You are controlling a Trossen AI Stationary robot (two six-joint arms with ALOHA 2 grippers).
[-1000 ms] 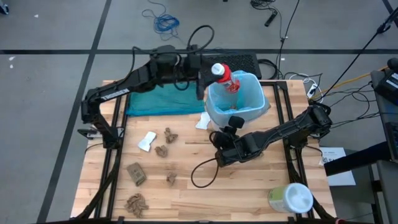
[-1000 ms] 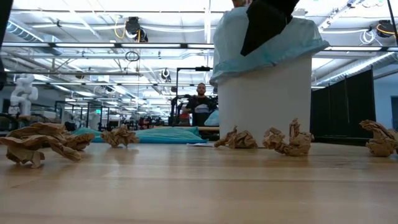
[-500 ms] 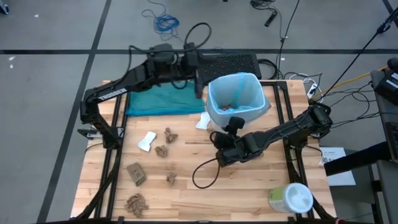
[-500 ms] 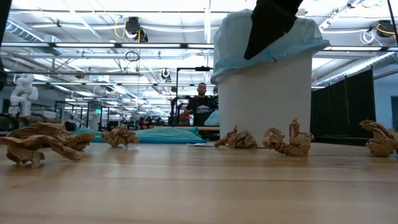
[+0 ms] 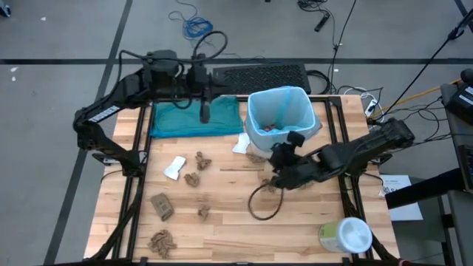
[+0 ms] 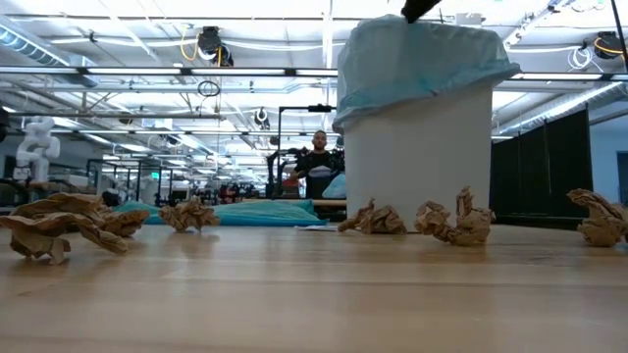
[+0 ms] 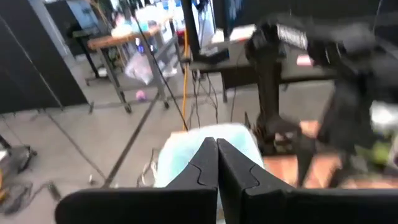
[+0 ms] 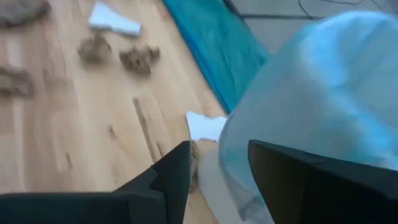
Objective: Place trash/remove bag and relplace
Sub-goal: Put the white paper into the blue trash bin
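The light-blue bag [image 5: 299, 103] lines the white bin [image 6: 417, 157] at the table's far side, its edge folded over the rim, and some trash [image 5: 270, 127] lies inside. More trash lies on the wood: brown paper wads [image 5: 196, 170] and a white scrap [image 5: 175, 168]. My left gripper [image 5: 205, 112] is shut and empty, above the teal-green bag [image 5: 177, 120] left of the bin. My right gripper [image 5: 284, 148] stands open just in front of the bin's near side; its fingers [image 8: 174, 168] frame the bin's wall and a wad [image 8: 194, 163].
A white-and-green wipes tub [image 5: 345, 236] lies at the near right corner. A white scrap [image 5: 240, 144] and wads [image 5: 257, 157] lie at the bin's foot. A dark cable loop [image 5: 262, 203] hangs from my right arm over the wood. A person [image 6: 316, 167] stands far behind the table.
My left gripper held the red bottle over the bin and has let it go; the bottle no longer shows in its fingers. It has then drawn back toward the table's left edge, over the teal-green bag. My right gripper has risen and shifted toward the right along the bin's near side.
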